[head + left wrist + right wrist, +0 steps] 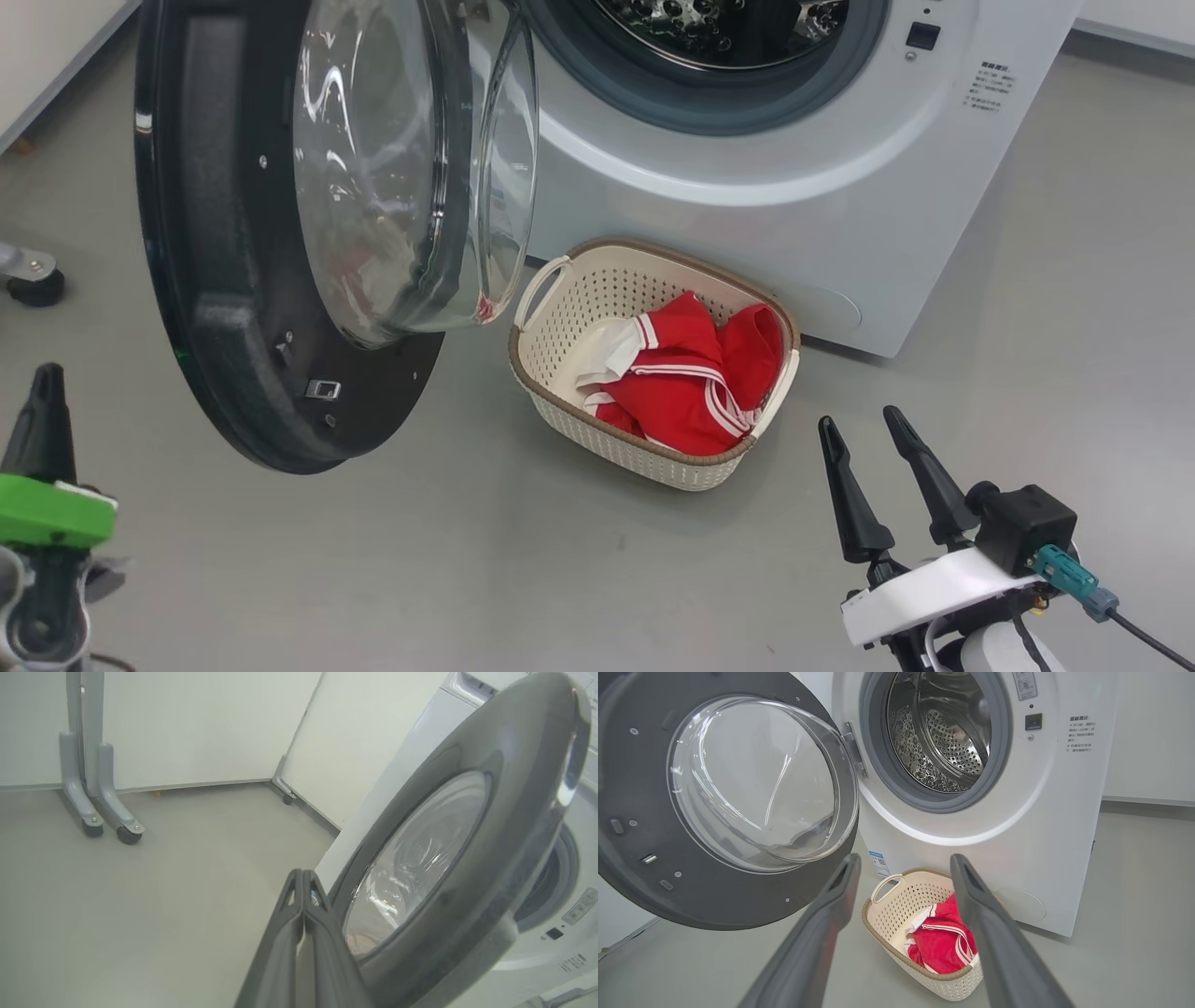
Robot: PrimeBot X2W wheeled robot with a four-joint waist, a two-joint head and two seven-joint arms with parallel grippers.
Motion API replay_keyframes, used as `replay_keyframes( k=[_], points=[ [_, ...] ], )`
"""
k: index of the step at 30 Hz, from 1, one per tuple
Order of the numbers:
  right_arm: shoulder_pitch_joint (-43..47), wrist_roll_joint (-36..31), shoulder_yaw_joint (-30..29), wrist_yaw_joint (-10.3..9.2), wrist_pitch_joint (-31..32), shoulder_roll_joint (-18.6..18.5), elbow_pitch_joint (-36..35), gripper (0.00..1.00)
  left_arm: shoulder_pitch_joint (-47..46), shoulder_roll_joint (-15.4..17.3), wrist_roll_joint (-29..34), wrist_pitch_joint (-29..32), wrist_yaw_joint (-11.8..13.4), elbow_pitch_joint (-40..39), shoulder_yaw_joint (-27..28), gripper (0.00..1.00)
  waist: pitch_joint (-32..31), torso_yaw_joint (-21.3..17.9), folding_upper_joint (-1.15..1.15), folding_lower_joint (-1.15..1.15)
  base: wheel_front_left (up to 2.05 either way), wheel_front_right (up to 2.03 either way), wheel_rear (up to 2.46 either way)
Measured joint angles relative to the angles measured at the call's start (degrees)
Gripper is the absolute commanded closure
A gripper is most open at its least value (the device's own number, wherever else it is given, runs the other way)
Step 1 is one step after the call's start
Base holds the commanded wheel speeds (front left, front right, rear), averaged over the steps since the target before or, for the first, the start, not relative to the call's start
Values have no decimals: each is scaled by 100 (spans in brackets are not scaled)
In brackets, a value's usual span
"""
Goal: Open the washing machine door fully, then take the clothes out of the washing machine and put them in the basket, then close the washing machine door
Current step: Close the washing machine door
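The washing machine [840, 215] stands at the top of the head view with its door [233, 280] swung out to the left, glass bowl facing the machine. Its steel drum [943, 737] looks bare inside. On the floor in front sits the basket [560, 373], holding the red clothes [691, 383] with white stripes. My left gripper [45, 392] is shut, low at the left, outside the door [467, 858], near its black rim. At the lower right my right gripper [864, 420] stands open with nothing between its fingers, pointing toward the basket [896, 905] and clothes [938, 947].
Grey floor surrounds the machine. A caster wheel [35, 280] sits on the floor at the far left. Wheeled grey frame legs [107, 812] and white wall panels stand beyond the door. A blue label sticker [879, 861] is low on the washer's front.
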Motion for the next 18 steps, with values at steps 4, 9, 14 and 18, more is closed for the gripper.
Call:
replay_keyframes(
  k=[4, 9, 14, 18],
  points=[
    [-9, 0, -16, 0, 0, -24, 0, 0, -419, -307, -1093, 499, 31, 127, 487, 100, 76, -68, 0, 0, 0, 0, 0],
    [-46, 0, -9, 0, 0, -38, 0, 0, -870, -701, -2434, 1071, 498, 359, 1156, 100, 158, -141, 0, 0, 0, 0, 0],
    [-108, 1, -40, 1, -1, -51, 0, 0, -1382, -749, -3320, 1563, 994, 527, 1653, 100, 212, -198, 0, 0, 0, 0, 0],
    [-107, 1, -46, 1, -1, -58, 2, 0, -1557, -754, -3609, 1785, 1392, 675, 1879, 100, 215, -211, 0, 0, 0, 0, 0]
  ],
)
